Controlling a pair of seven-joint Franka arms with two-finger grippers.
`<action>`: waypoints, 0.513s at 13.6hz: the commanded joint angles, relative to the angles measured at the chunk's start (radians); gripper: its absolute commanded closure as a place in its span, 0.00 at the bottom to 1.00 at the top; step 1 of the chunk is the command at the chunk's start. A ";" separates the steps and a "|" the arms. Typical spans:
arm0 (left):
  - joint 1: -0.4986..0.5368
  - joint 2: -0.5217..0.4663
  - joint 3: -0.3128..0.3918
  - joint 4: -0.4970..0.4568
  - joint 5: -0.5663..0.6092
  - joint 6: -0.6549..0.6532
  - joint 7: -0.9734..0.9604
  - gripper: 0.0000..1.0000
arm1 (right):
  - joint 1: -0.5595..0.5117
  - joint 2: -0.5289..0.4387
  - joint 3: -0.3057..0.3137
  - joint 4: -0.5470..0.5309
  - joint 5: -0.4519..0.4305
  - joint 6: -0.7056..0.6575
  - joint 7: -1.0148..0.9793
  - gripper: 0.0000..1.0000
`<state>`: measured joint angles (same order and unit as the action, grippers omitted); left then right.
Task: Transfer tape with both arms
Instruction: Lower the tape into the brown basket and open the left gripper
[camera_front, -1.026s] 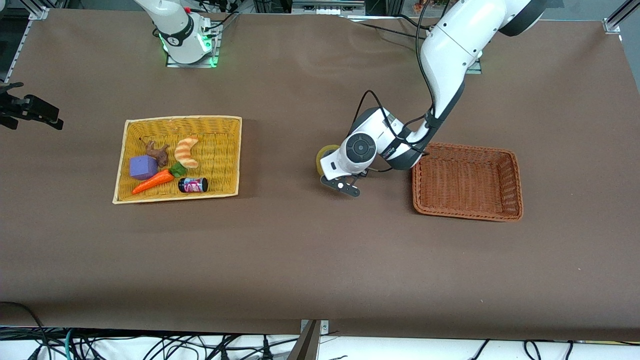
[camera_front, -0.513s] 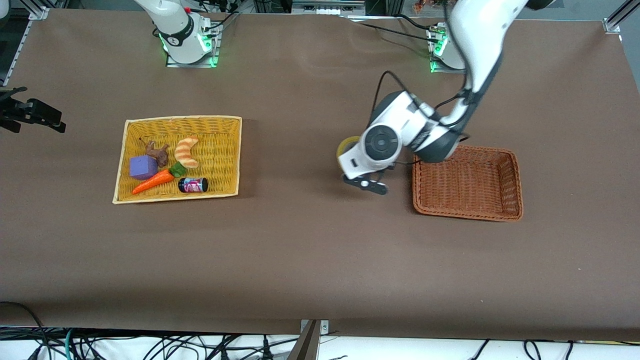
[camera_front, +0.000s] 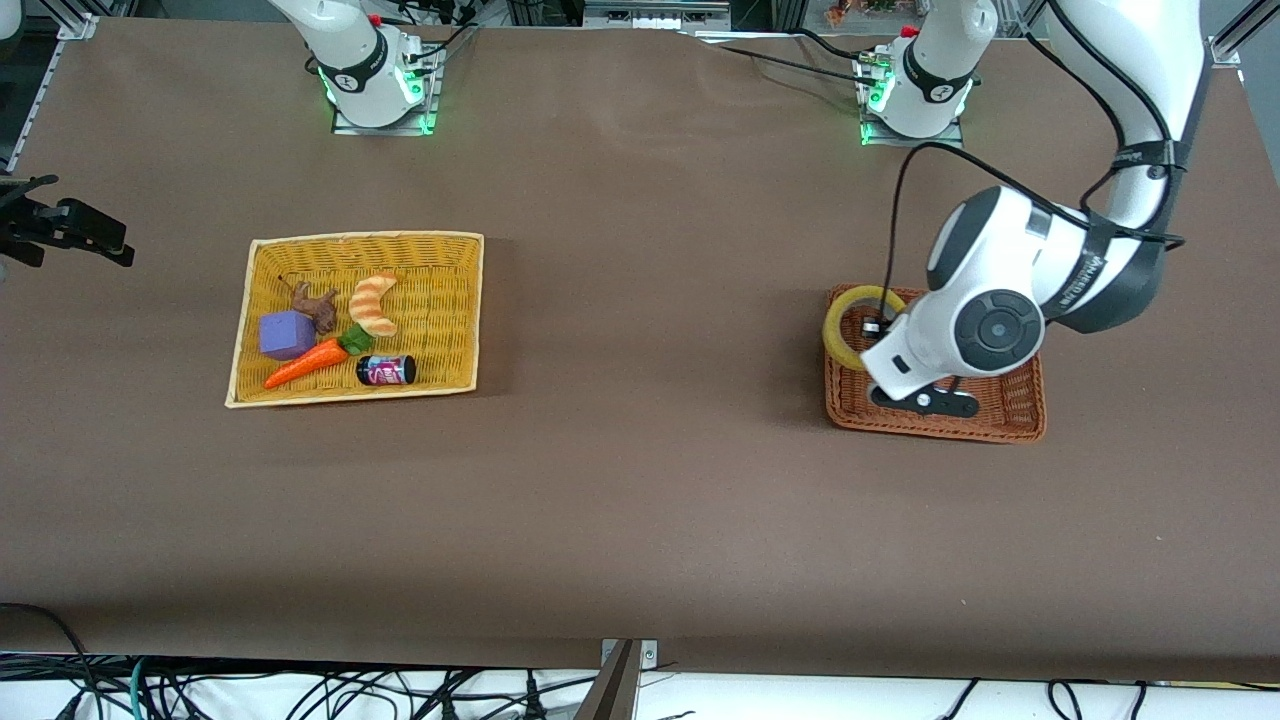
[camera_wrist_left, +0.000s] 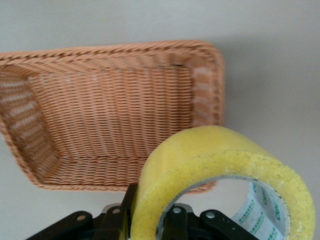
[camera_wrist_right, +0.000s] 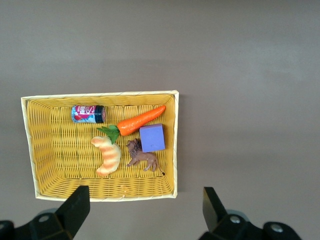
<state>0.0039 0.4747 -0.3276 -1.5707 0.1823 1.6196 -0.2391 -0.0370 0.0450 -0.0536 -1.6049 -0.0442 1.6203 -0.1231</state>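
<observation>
The tape, a yellowish ring with a grey-white core, hangs in my left gripper over the brown wicker basket's rim at the end toward the right arm. In the left wrist view the tape fills the foreground. The left gripper is shut on its wall, one finger outside and one inside the ring, with the brown basket below. My right gripper is open and empty, high up beside the yellow basket. It shows at the front view's edge.
The yellow basket holds a croissant toy, a carrot, a purple cube, a brown animal figure and a small can. Bare brown table lies between the two baskets.
My left arm has carried the tape from the table's middle toward its own end, to above the brown basket's edge. The right gripper has barely shifted.
</observation>
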 joint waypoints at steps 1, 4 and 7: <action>0.068 -0.004 -0.016 -0.020 0.039 -0.007 0.119 1.00 | -0.004 0.012 0.003 0.028 0.001 -0.010 -0.015 0.00; 0.165 0.005 -0.014 -0.076 0.048 0.066 0.243 1.00 | -0.004 0.015 0.003 0.028 0.001 -0.010 -0.013 0.00; 0.220 0.001 -0.019 -0.240 0.143 0.242 0.270 1.00 | -0.004 0.015 0.003 0.028 0.001 -0.008 -0.013 0.00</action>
<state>0.1917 0.4974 -0.3264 -1.6977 0.2764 1.7628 -0.0010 -0.0370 0.0469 -0.0536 -1.6048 -0.0442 1.6204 -0.1231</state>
